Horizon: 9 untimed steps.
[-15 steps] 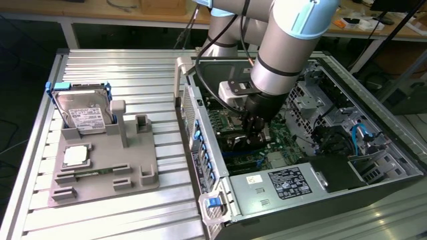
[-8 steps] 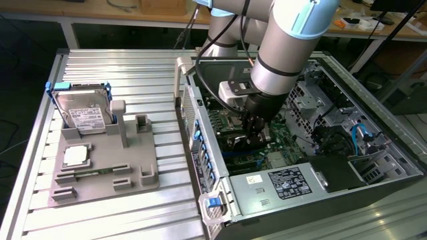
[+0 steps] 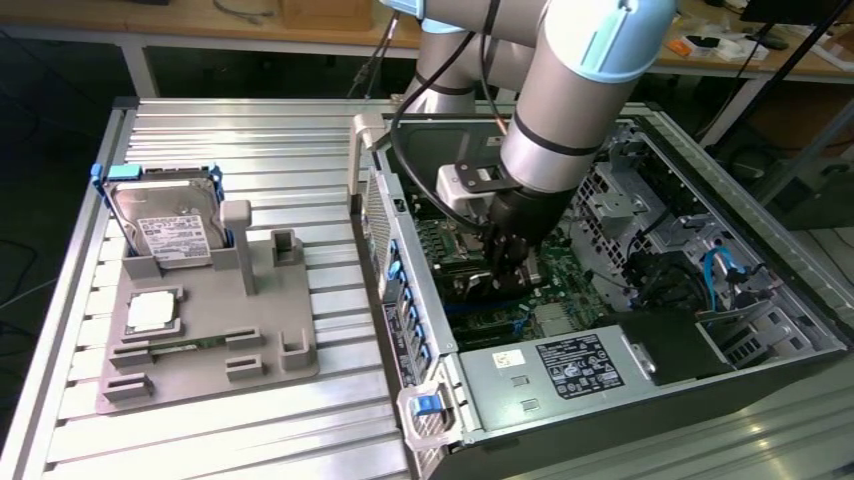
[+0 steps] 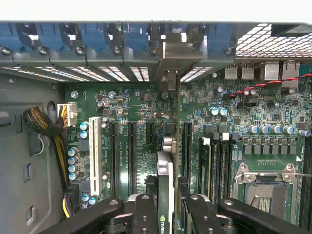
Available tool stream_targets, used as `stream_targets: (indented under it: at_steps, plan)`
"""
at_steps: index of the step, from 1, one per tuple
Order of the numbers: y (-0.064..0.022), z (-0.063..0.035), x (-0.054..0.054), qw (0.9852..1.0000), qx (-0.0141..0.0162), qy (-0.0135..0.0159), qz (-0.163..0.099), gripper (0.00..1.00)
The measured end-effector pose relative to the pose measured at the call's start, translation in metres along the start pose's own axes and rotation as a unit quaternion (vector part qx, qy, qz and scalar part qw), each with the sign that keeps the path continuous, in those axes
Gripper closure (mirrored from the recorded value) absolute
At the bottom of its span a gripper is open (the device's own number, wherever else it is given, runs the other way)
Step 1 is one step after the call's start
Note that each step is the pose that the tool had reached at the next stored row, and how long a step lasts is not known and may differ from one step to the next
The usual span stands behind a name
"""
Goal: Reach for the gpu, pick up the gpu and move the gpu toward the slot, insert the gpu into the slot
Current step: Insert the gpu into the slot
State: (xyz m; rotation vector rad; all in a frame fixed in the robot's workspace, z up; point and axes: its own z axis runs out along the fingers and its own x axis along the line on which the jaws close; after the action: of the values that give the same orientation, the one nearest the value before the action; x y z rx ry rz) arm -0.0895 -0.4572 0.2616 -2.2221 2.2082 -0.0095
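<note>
In the exterior view, the gripper (image 3: 511,268) is reaching down inside the computer case (image 3: 747,330), at three o'clock from the hard drive (image 3: 167,225). In the wrist view, it is gripping the gpu (image 4: 165,195) edge-on above the motherboard (image 4: 136,117). Insertion is probably underway; next, the card edge needs lining up with its slot.

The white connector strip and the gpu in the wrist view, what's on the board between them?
In the wrist view, two long black slots stand side by side on the green motherboard between the white connector strip and the gpu.
</note>
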Motion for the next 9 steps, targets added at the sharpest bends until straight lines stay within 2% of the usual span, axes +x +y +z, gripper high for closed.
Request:
stream_targets:
  at_steps: [9]
  plan:
    - [0.0,0.0014,0.0,1.0,0.0001,-0.0002,0.0,0.73]
